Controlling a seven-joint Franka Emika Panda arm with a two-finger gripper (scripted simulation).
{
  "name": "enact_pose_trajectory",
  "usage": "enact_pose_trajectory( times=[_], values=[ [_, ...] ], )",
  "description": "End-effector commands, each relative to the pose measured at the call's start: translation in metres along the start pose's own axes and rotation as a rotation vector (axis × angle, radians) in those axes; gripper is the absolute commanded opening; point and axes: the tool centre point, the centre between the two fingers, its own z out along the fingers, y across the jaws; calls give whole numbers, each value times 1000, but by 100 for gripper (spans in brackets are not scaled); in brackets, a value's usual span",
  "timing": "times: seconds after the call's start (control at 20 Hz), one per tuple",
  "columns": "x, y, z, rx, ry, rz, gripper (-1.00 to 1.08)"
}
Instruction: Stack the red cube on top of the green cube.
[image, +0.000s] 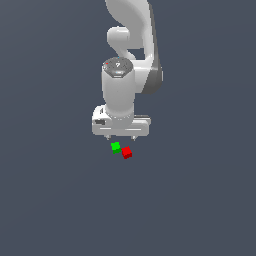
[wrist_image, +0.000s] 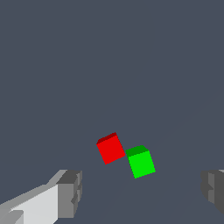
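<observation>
We see the gripper (image: 120, 137) with fingers (wrist_image: 70, 192) spread wide, holding nothing, at centre frame in the exterior view. The red cube (image: 127, 152) lies just below it, corner-to-corner beside the green cube (image: 116, 147). Both sit flat, turned diagonally; being cubes, neither has a long axis.

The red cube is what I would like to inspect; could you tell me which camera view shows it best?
The wrist view: the red cube appears large, with its top and front faces distinct, beside the green cube. The exterior view shows it only as a tiny red cube below the end effector.
</observation>
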Motion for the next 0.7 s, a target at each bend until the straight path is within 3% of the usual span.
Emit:
enact_pose_trajectory(
  times=[0.0, 0.65],
  values=[
    [0, 0, 0, 0, 0, 0, 100],
    [-6, -8, 34, 7, -7, -135, 100]
  ],
)
